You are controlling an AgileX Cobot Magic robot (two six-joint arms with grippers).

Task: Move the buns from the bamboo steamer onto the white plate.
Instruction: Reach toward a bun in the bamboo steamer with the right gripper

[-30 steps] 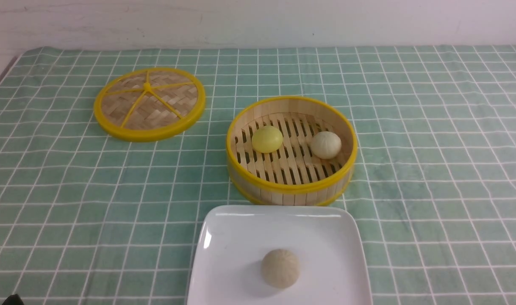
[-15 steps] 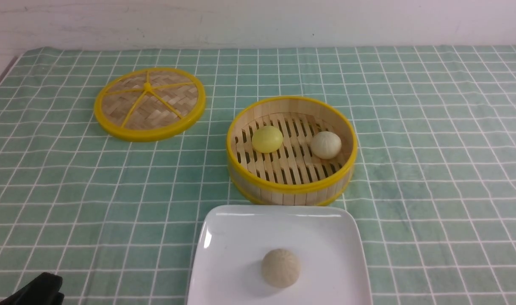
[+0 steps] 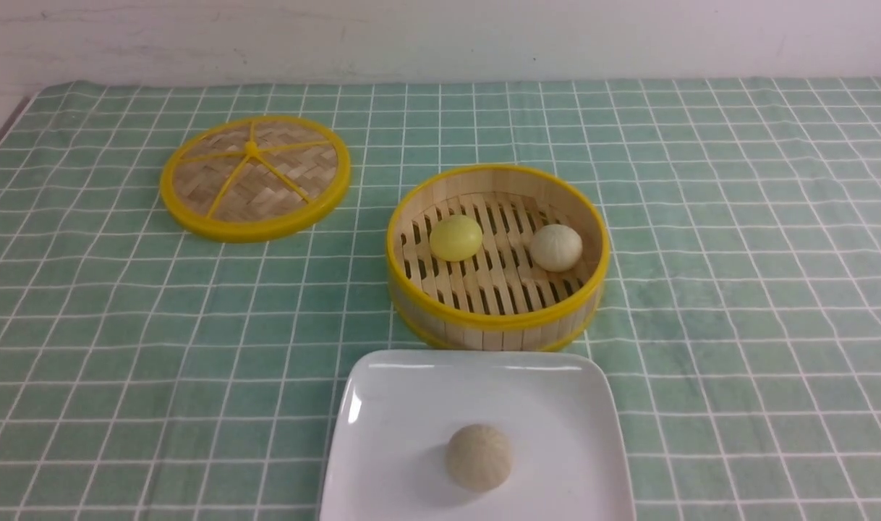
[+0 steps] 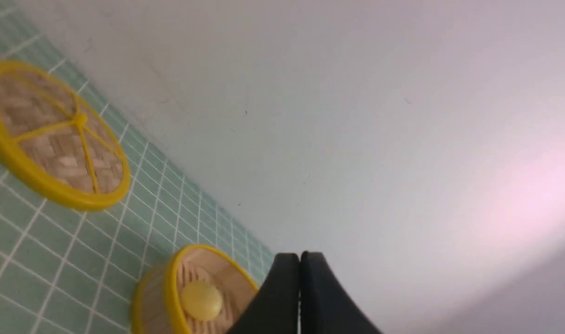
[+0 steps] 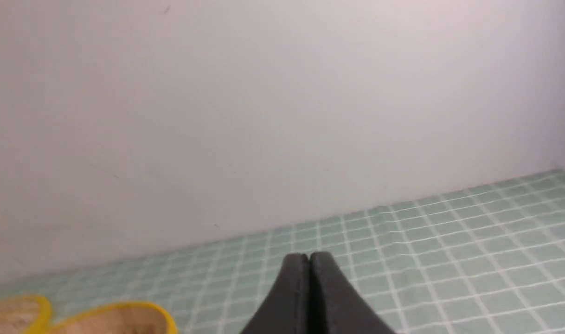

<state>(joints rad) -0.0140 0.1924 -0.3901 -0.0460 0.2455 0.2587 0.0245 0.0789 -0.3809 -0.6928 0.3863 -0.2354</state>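
Note:
The bamboo steamer (image 3: 498, 322) stands mid-table with a pale yellow bun (image 3: 456, 237) and a cream-white bun (image 3: 556, 247) on its slatted floor. In front of it lies the white plate (image 3: 411, 405), holding a beige bun (image 3: 479, 458). Neither gripper shows in the front view. In the left wrist view my left gripper (image 4: 300, 255) is shut and empty, raised, with the steamer (image 4: 171, 283) and yellow bun (image 4: 200, 300) beyond it. My right gripper (image 5: 309, 255) is also shut and empty, above the cloth, with the steamer's rim (image 5: 120, 307) off to one side.
The flat woven lid (image 3: 255, 177) with yellow rim lies at the back left of the steamer, also seen as the lid (image 4: 55, 139) in the left wrist view. A green checked cloth (image 3: 737, 289) covers the table, and a white wall (image 3: 440, 36) runs behind.
A dark part of my left arm showed at the front view's bottom left corner half a second ago and has dropped out of that view. Buns, steamer and plate have not moved.

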